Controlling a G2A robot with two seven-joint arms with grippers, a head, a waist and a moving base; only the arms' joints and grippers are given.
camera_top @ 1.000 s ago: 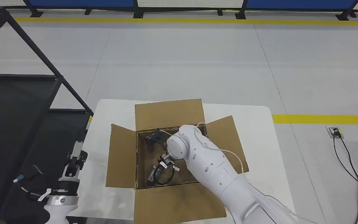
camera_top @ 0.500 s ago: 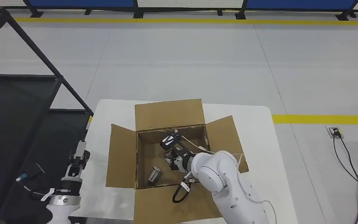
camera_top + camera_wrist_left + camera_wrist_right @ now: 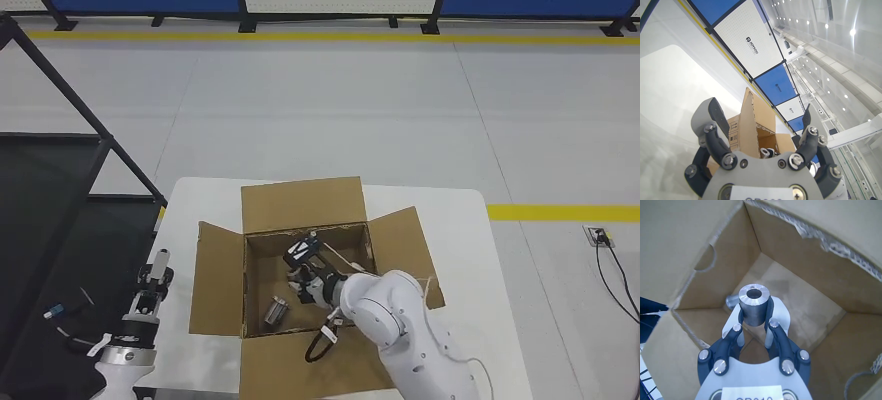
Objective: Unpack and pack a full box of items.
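**Right fingers (image 3: 770,308) gripped a bored metal cylinder (image 3: 753,308) high in the cardboard box's opening.**

The right fingers were closed most of the way onto the cylinder's round sides. Its long axis ran across them, and its bored end faced up, away from the box floor. A second cylinder (image 3: 731,301) lay on that floor well below the fingertips, apart from the held one. Box walls stood on every side of the fingers, so lifting out probably meant drawing straight back toward the open top. The left fingers (image 3: 715,109) were spread wide and empty, outside the box beyond its side flap, near the counter (image 3: 450,215) edge. The right fingers were plainly the nearer pair to both cylinders.
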